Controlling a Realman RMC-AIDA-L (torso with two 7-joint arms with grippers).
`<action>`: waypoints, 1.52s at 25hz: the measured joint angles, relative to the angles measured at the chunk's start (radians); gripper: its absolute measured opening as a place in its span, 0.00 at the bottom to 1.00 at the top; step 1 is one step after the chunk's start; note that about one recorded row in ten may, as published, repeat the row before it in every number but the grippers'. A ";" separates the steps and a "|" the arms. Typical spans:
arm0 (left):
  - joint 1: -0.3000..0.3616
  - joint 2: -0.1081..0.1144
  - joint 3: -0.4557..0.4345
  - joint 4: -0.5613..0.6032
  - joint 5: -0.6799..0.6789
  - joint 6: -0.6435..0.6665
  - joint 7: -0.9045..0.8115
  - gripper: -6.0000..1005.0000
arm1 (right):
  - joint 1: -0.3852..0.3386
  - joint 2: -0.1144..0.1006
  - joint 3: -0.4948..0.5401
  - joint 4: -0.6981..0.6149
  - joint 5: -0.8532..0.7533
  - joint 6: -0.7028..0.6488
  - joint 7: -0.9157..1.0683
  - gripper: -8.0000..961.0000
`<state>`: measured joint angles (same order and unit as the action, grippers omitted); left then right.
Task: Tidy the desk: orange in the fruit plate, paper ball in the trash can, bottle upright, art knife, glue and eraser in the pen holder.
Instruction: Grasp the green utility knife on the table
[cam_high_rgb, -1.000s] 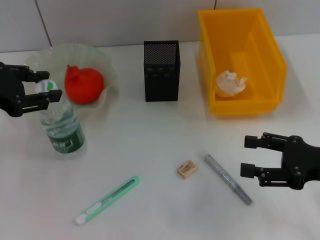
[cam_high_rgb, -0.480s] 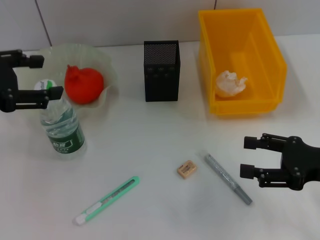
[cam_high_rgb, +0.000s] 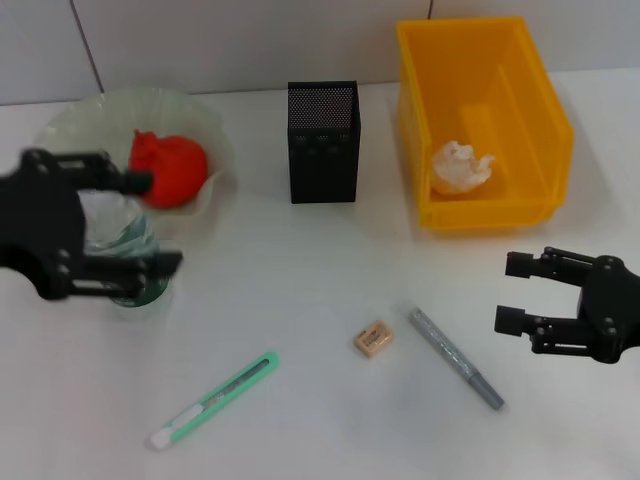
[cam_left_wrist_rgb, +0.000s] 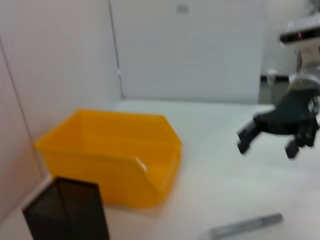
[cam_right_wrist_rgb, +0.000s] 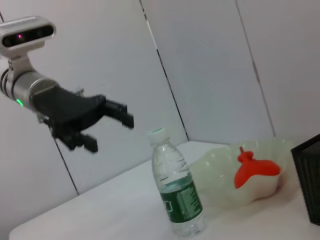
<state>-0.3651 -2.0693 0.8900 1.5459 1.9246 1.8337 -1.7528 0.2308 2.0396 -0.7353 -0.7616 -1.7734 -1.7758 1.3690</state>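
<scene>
- Three jobs look done: the orange (cam_high_rgb: 168, 170) sits in the fruit plate (cam_high_rgb: 213, 128), the paper ball (cam_high_rgb: 461, 166) lies in the yellow trash can (cam_high_rgb: 520, 75), and the bottle (cam_right_wrist_rgb: 176, 188) stands upright on the desk (cam_high_rgb: 300, 290) just beside the plate.
- Three things are left for the black mesh pen holder (cam_high_rgb: 323, 142): the green art knife (cam_high_rgb: 212, 401) near the front edge, the eraser (cam_high_rgb: 373, 338) in the middle, and the grey stick, presumably the glue (cam_high_rgb: 455, 357), just beside it.
- The left gripper (cam_high_rgb: 105, 222) hangs above the bottle with its fingers spread and nothing between them; I judge the uprighting step finished.
- The right gripper (cam_high_rgb: 515, 293) hovers released and empty, near the glue's far end.
- My guess for the next move: the right arm drops over the glue or eraser, lines its fingers across the narrow width, closes, then carries it up and over the holder's open top. The knife lies nearer the left arm.
- From the head, the left arm covers most of the bottle; the right wrist view shows it whole, cap on, standing clear of the left gripper (cam_right_wrist_rgb: 112, 113) above and to one side.
- The left wrist view shows the trash can's (cam_left_wrist_rgb: 125, 155) outer wall, the holder (cam_left_wrist_rgb: 70, 207) and the right gripper (cam_left_wrist_rgb: 265, 142) open above the desk, but not the paper ball.
</scene>
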 joint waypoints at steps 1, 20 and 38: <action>0.023 0.000 0.080 0.042 0.031 -0.021 -0.061 0.80 | -0.002 0.001 0.003 -0.001 0.000 0.000 -0.003 0.85; 0.059 0.000 0.508 0.297 0.281 -0.156 -0.489 0.80 | -0.015 0.006 0.140 0.003 0.002 -0.048 -0.084 0.85; 0.023 -0.001 0.632 0.305 0.332 -0.161 -0.543 0.80 | -0.035 0.001 0.175 0.005 0.002 -0.080 -0.102 0.84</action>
<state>-0.3419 -2.0708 1.5223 1.8511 2.2570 1.6729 -2.2961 0.1954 2.0404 -0.5600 -0.7563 -1.7718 -1.8562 1.2668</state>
